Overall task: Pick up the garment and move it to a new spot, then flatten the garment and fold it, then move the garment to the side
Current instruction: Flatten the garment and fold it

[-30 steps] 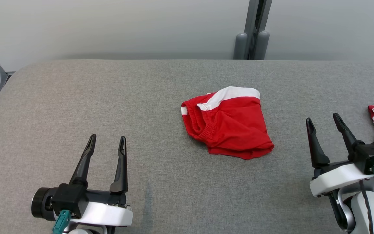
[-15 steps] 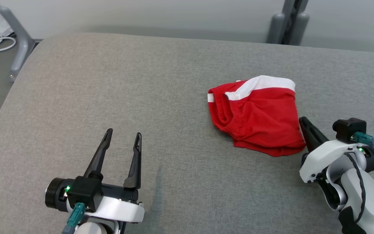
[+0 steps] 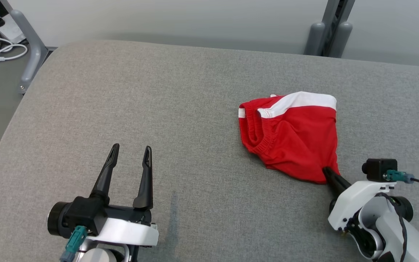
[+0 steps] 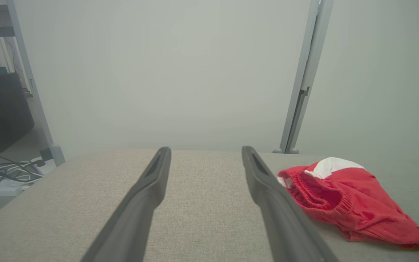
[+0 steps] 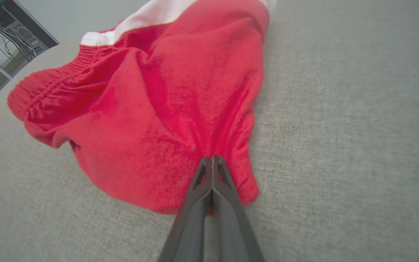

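Near left, the left gripper (image 3: 131, 147) still hovers over the grey table (image 3: 140, 91), fingers apart. Near right, the right gripper (image 3: 326, 170), spread a second ago, now pinches the near corner of the red garment (image 3: 296, 138), which lies right of centre.

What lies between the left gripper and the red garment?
Nothing: bare grey table separates the left gripper from the garment, seen in the head view.
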Robot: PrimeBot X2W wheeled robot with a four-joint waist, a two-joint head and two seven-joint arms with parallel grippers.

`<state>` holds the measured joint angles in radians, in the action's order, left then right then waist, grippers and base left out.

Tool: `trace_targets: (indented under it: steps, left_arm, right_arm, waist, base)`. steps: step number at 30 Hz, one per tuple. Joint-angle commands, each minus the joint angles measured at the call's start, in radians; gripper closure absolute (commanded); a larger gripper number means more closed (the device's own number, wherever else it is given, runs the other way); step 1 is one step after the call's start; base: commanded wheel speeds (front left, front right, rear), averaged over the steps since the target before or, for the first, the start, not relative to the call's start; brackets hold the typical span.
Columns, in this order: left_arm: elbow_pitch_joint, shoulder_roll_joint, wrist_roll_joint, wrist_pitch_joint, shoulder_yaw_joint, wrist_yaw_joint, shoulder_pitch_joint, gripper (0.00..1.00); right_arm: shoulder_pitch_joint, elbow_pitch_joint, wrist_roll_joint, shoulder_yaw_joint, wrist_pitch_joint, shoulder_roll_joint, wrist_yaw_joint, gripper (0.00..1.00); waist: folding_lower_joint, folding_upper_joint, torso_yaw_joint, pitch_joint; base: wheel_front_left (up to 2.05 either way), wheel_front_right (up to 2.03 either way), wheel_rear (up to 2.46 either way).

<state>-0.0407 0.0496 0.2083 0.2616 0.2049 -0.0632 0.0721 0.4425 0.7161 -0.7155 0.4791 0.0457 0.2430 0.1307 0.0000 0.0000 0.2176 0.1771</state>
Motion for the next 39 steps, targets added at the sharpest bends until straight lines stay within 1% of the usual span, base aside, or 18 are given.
trace_targets:
  steps: [1,3,5,7,12,16,19,21,22,26,32,37,39]
  left_arm:
    - [0.002,0.003,-0.002,0.003,-0.005,-0.005,0.003,0.0]
    - [0.001,0.003,-0.001,0.003,-0.009,-0.006,0.001,0.0]
    - [0.003,0.003,0.003,0.003,-0.012,-0.008,-0.001,0.0]
    - [0.003,0.003,0.004,0.003,-0.011,-0.008,-0.003,0.0]
    - [0.0,0.003,0.006,0.003,0.006,-0.005,0.001,0.0]
    - [-0.001,0.003,0.012,0.003,0.019,-0.004,0.019,0.0]
    - [-0.005,0.003,0.013,0.003,0.032,0.0,0.033,0.0]
    - [-0.005,0.003,0.018,0.003,0.042,-0.003,0.043,0.0]
    - [-0.005,0.003,0.018,0.003,0.042,-0.003,0.043,0.0]
    - [-0.001,0.003,0.03,0.003,0.063,-0.013,0.061,0.0]
    - [-0.004,0.003,0.051,0.003,0.09,-0.026,0.064,0.0]
    - [-0.001,0.003,0.06,0.003,0.102,-0.033,0.068,0.0]
    - [0.003,0.003,0.065,0.003,0.11,-0.04,0.072,0.0]
  right_arm:
    - [-0.037,-0.002,-0.014,0.017,-0.019,0.007,0.0,1.0]
    - [-0.049,-0.026,-0.028,0.037,-0.026,0.012,0.0,1.0]
    - [-0.043,-0.056,-0.024,0.039,-0.01,0.034,0.0,1.0]
    - [-0.022,-0.079,-0.015,0.021,0.01,0.052,0.0,1.0]
    - [0.042,-0.128,0.017,-0.04,0.035,0.072,0.0,1.0]
    - [0.111,-0.136,0.052,-0.068,0.012,0.072,0.0,1.0]
    - [0.156,-0.118,0.065,-0.045,-0.04,0.063,0.0,1.0]
    - [0.181,-0.095,0.047,-0.025,-0.084,0.058,0.0,1.0]
    - [0.181,-0.095,0.047,-0.025,-0.084,0.058,0.0,1.0]
    - [0.223,-0.06,0.021,0.029,-0.144,0.078,0.0,1.0]
    - [0.287,0.001,-0.034,0.052,-0.141,0.115,0.0,1.0]
    - [0.339,0.05,-0.066,0.07,-0.147,0.139,0.0,1.0]
    - [0.376,0.086,-0.077,0.095,-0.134,0.144,0.0,1.0]
  waist:
    - [0.0,0.0,-0.002,-0.005]
    - [0.0,0.0,-0.003,-0.009]
    - [0.0,0.0,-0.002,-0.01]
    - [0.0,0.0,-0.001,-0.008]
    - [0.0,0.0,0.016,0.005]
    - [0.0,0.0,0.037,0.024]
    - [0.0,0.0,0.065,0.042]
    - [0.0,0.0,0.086,0.055]
    - [0.0,0.0,0.086,0.055]
    - [0.0,0.0,0.136,0.086]
    - [0.0,0.0,0.203,0.126]
    - [0.0,0.0,0.236,0.143]
    - [0.0,0.0,0.25,0.147]
  base:
    - [0.0,0.0,0.0]
    - [0.0,0.0,0.0]
    - [0.0,0.0,0.0]
    - [0.0,0.0,0.0]
    - [0.0,0.0,0.0]
    - [0.0,0.0,0.0]
    - [0.0,0.0,0.0]
    - [0.0,0.0,0.0]
    - [0.0,0.0,0.0]
    - [0.0,0.0,0.0]
    - [0.0,0.0,0.0]
    - [0.0,0.0,0.0]
    - [0.0,0.0,0.0]
